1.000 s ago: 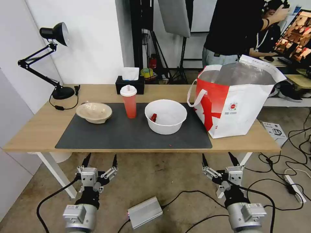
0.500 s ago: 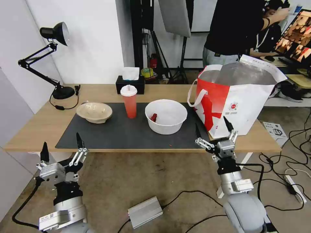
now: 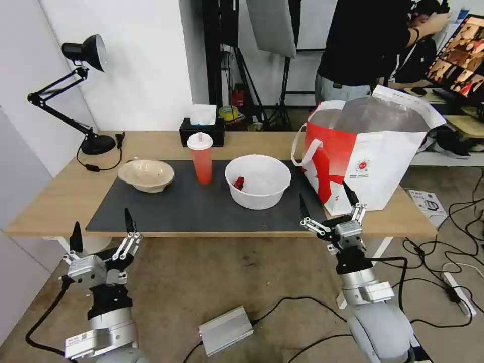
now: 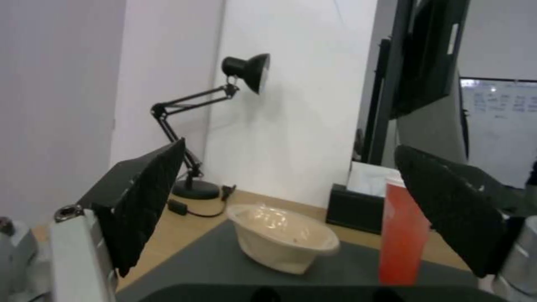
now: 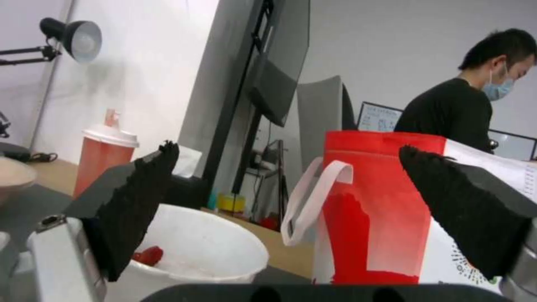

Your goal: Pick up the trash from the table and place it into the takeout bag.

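Note:
On the table's (image 3: 60,201) dark mat stand the pieces of trash: a beige bowl (image 3: 146,175) (image 4: 282,237) at the left, a red cup with white lid (image 3: 200,158) (image 4: 404,235) (image 5: 103,157) in the middle, and a white bowl (image 3: 258,181) (image 5: 201,251) holding a red scrap. The white-and-red takeout bag (image 3: 370,156) (image 5: 380,209) stands open at the table's right end. My left gripper (image 3: 102,231) is open higher than the front edge, in front of the beige bowl. At the front edge, between white bowl and bag, my right gripper (image 3: 325,199) is open and empty.
A black desk lamp (image 3: 75,91) stands at the table's back left, and a black tissue box (image 3: 202,130) behind the cup. Cables, a power strip and a silver box (image 3: 225,330) lie on the floor. A person stands behind the bag.
Both arms have risen from a little above table height and moved to the table's front edge. The left gripper went out to the left; the right one moved up toward the white bowl and bag.

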### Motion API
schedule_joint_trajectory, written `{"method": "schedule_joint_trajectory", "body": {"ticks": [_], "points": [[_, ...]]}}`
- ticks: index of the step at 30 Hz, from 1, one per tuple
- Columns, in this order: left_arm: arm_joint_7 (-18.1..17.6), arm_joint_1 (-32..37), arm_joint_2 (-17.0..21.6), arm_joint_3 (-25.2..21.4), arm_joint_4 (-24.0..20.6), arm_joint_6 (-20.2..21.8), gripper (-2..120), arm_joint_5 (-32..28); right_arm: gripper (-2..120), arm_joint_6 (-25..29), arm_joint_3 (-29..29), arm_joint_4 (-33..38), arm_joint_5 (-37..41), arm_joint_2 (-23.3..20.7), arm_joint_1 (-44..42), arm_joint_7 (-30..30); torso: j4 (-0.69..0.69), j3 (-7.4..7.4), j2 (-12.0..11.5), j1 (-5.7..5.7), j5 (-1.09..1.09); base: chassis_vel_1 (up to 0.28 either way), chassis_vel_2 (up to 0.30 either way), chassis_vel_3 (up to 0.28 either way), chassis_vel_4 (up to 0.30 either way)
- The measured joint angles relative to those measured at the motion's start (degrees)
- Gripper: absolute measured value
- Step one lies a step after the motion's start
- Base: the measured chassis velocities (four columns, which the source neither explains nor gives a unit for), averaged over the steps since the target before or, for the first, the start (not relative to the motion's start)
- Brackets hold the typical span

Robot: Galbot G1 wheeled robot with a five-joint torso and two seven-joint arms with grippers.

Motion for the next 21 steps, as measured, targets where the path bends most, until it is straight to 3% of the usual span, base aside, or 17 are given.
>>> {"method": "schedule_joint_trajectory", "body": {"ticks": [6,13,21], "points": [[0.62,0.48,0.05,0.26,-0.11,2.35,100,-0.67,100,-1.12,-0.55,-0.10,2.40,-1.99,1.41,-0.88,0.00,0.00,0.00,-0.01,0.00,0.000,0.000,0.000,0.000],[2.05,1.86,0.12,0.33,-0.60,4.63,100,-0.89,100,-4.47,-5.05,0.89,11.91,-11.93,8.99,-3.19,0.00,0.00,0.01,0.00,0.01,0.000,0.000,0.000,0.000],[2.69,2.33,0.13,0.35,-0.75,5.30,100,-1.34,100,-4.94,-7.71,0.19,18.00,-18.13,14.06,-8.40,0.01,0.00,0.01,0.00,0.00,0.000,0.000,0.000,0.000]]}}
